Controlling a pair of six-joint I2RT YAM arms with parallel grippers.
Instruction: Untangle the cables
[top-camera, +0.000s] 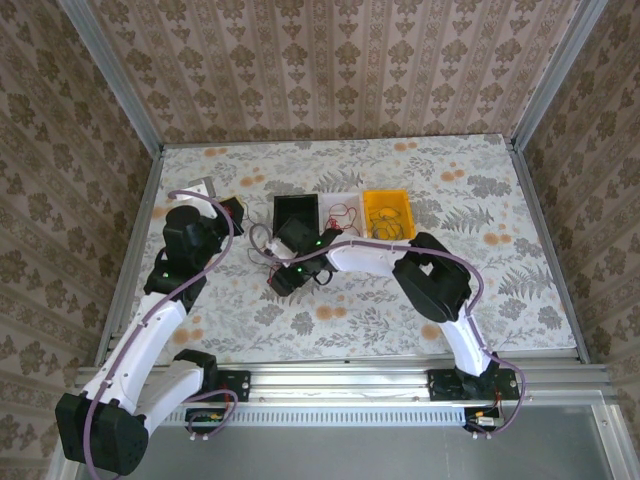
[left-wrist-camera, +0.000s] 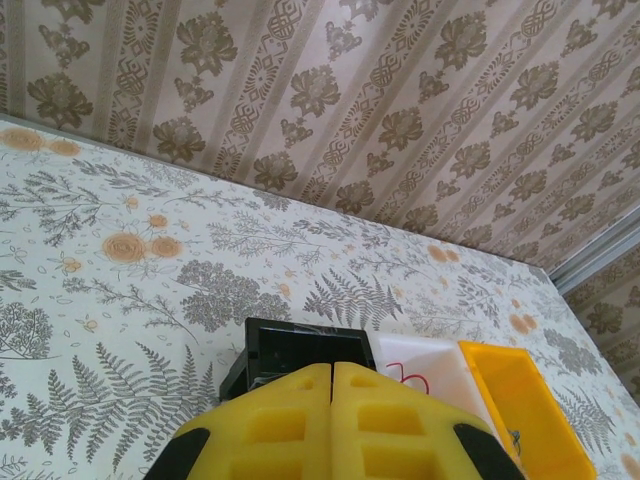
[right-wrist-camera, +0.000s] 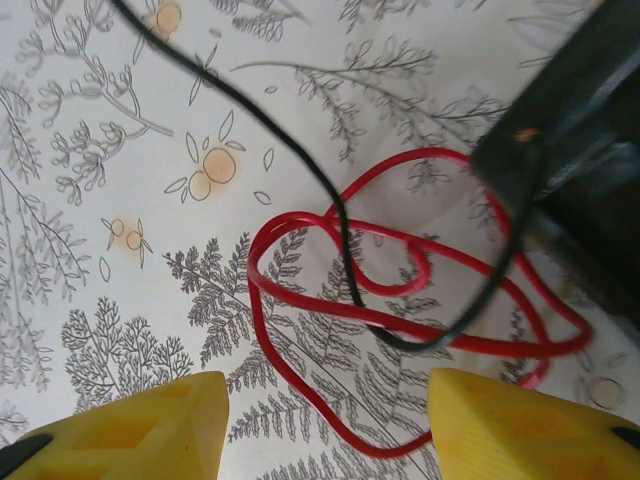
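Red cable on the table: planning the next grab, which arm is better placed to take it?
Right. The right gripper is open, fingers either side of the red cable where the black cable crosses it. The left gripper is shut, facing the black bin.

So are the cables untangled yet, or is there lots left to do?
Only part looks done yet. The red cable loops over itself, and the black cable runs through those loops. In hand: the right gripper is open over that tangle, while the left gripper is shut. Left to do: pulling the red and black apart.
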